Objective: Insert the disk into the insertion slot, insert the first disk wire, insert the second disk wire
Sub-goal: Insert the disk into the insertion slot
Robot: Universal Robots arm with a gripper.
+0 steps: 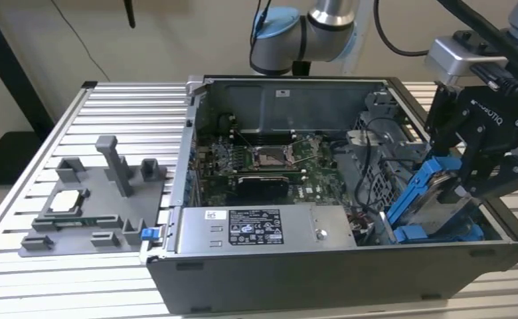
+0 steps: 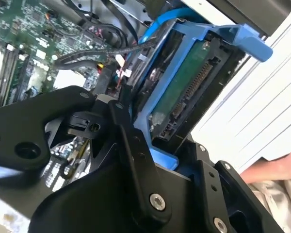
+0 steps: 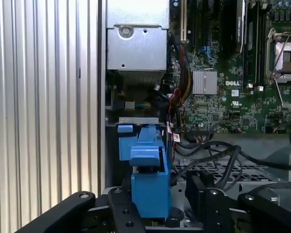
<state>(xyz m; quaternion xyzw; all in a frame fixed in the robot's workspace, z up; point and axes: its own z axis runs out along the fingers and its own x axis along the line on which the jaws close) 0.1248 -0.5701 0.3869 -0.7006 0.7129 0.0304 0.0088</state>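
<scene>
The disk (image 1: 436, 203), a flat silver-grey slab edged by a bright blue plastic carrier, is clamped between the black, bolted metal fingers (image 2: 131, 141) of the gripper (image 1: 467, 189). It is held tilted, with its upper end between the fingers and its lower end down in the insertion slot (image 1: 410, 234), a narrow bay of dark grey metal with blue rails just below the fingertips, at the corner of the open computer case (image 1: 330, 279). In the second wrist view the disk's (image 2: 184, 92) green circuit board and toothed connector are seen just beyond the fingers, framed by the smooth blue carrier. In the first wrist view the carrier's blocky blue end (image 3: 148, 170) is seen close against one finger (image 3: 122, 208), with the opposite finger on its other side. Beyond the fingertips, deeper in the case, a green motherboard (image 3: 218, 111) with a ribbed silver heat sink (image 3: 204, 81) and loose black cables (image 3: 208, 150) is laid out. Well away from the fingers, across the case, a grey plastic fixture (image 1: 91, 219) bearing a small square chip (image 1: 64, 201) is set on the ridged aluminium table (image 1: 108, 100).
</scene>
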